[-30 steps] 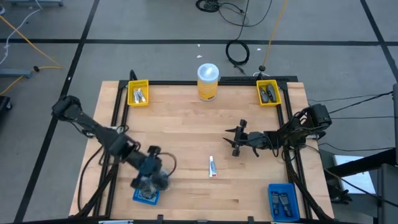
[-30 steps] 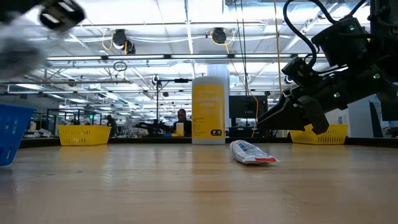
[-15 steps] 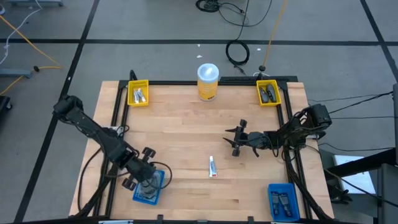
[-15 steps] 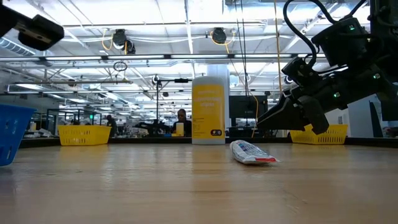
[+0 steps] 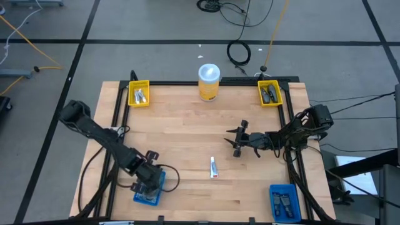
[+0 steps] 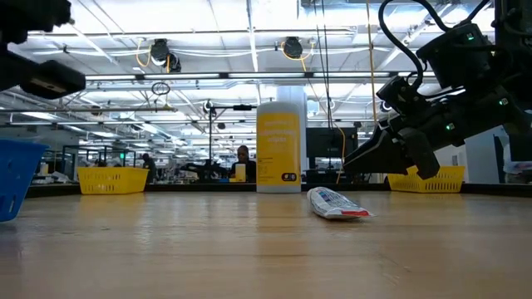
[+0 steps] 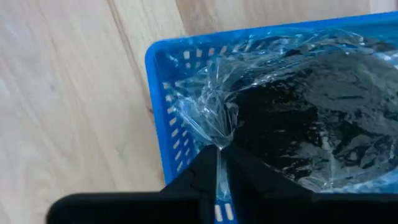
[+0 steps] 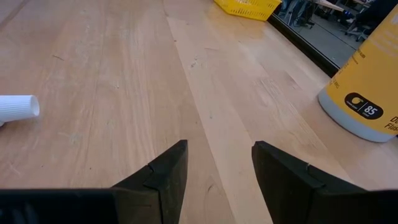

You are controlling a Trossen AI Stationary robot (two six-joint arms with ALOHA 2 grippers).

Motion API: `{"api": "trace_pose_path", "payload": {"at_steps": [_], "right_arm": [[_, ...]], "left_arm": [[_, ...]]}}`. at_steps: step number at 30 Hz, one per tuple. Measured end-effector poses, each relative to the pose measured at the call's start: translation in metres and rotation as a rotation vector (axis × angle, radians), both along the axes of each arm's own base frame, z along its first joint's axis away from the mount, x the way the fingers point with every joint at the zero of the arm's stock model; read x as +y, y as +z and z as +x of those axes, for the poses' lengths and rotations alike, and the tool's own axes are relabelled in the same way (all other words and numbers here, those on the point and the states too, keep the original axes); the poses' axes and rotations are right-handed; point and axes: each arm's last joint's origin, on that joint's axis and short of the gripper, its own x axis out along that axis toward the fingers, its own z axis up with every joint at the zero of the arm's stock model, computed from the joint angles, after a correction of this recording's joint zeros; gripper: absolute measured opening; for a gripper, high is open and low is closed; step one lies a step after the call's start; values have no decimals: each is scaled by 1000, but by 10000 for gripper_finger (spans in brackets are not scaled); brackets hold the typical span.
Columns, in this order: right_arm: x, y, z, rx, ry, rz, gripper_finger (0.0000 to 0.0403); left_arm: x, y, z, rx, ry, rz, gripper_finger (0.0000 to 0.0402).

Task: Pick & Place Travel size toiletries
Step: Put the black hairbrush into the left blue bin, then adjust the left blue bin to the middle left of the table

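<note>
My left gripper (image 5: 149,181) points down into the blue basket (image 7: 155,93) at the table's near left. It is shut on a dark round disc in a clear wrapper (image 7: 305,118) that lies in that basket. A small white tube with a red end (image 5: 213,167) lies flat on the wood near the table's middle. My right gripper (image 5: 232,141) stands open and almost level over the table right of centre, pointing toward the left edge, with nothing between its fingers (image 8: 161,174). The tube's cap (image 8: 17,107) shows off to one side of it. My left gripper pinches a gathered corner of the clear wrapper (image 7: 219,134) between its two fingertips, which come from above and point down. The gap between the fingers is only a sliver. The wrapped disc lies in the blue basket, its crinkled film against the basket's wall.
A big yellow canister with a white lid (image 5: 209,82) stands at the far edge's middle. Two yellow baskets (image 5: 138,94) (image 5: 270,94) with small items sit in the far corners. A second blue basket (image 5: 282,201) holds dark pieces at the near right. Bare wood lies around the tube.
My left gripper has gone down onto the near-left blue basket and tipped steeper, bringing the wrapped disc down into it. My right arm has kept still.
</note>
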Motion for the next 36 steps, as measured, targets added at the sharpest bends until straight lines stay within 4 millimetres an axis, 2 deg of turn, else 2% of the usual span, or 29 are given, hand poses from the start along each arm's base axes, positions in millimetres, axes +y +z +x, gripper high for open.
{"api": "trace_pose_path", "payload": {"at_steps": [6,10,13,15,23,29,36], "right_arm": [[0,0,0,0,-1,0,171],[0,0,0,0,0,0,171],[0,0,0,0,0,0,171],[0,0,0,0,0,0,171],[0,0,0,1,0,0,171],[0,0,0,1,0,0,171],[0,0,0,3,0,0,171]], "left_arm": [[2,0,1,113,143,-118,97],[8,9,-1,188,277,-220,139],[15,14,0,204,418,-251,158],[18,17,0,186,441,-253,166],[21,13,3,29,200,-78,164],[25,13,5,-60,231,37,140],[28,-6,-4,30,236,3,114]]}}
